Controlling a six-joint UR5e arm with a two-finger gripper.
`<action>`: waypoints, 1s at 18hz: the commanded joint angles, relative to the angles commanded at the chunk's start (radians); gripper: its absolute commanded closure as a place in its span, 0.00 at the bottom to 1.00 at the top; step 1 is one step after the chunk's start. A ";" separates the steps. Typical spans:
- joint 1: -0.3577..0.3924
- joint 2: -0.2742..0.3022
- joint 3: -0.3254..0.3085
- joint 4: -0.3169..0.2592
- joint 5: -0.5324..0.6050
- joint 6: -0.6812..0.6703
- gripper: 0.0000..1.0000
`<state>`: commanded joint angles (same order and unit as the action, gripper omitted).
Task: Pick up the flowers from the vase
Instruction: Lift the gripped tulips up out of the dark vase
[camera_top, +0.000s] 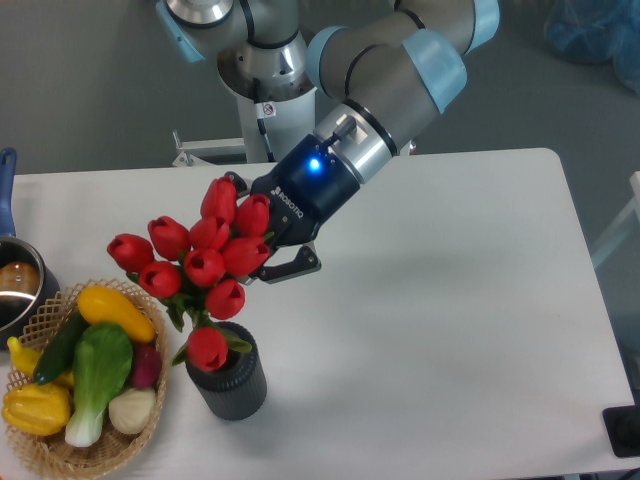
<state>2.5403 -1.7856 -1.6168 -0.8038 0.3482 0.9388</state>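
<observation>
On the white desk (480, 300), one bunch of ten red tulip flowers (200, 262) leans up and leftward from one dark grey ribbed vase (232, 385), lowest bud at its mouth, gripper (262, 232) clamped on the bunch.

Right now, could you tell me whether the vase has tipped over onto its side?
No, the vase stands upright on the table, its round mouth facing up beneath the flowers.

White table (480, 300) with rounded corners on a grey floor (90, 90), a blue plastic bag (590, 30) top right, a white metal frame (215, 150) behind the table, even light.
</observation>
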 joint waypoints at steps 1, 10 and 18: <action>-0.002 0.000 0.003 0.000 0.000 0.000 0.67; 0.032 0.018 0.011 -0.002 -0.003 -0.043 0.67; 0.189 0.020 0.005 -0.002 0.008 -0.032 0.67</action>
<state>2.7288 -1.7656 -1.6122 -0.8053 0.3559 0.9066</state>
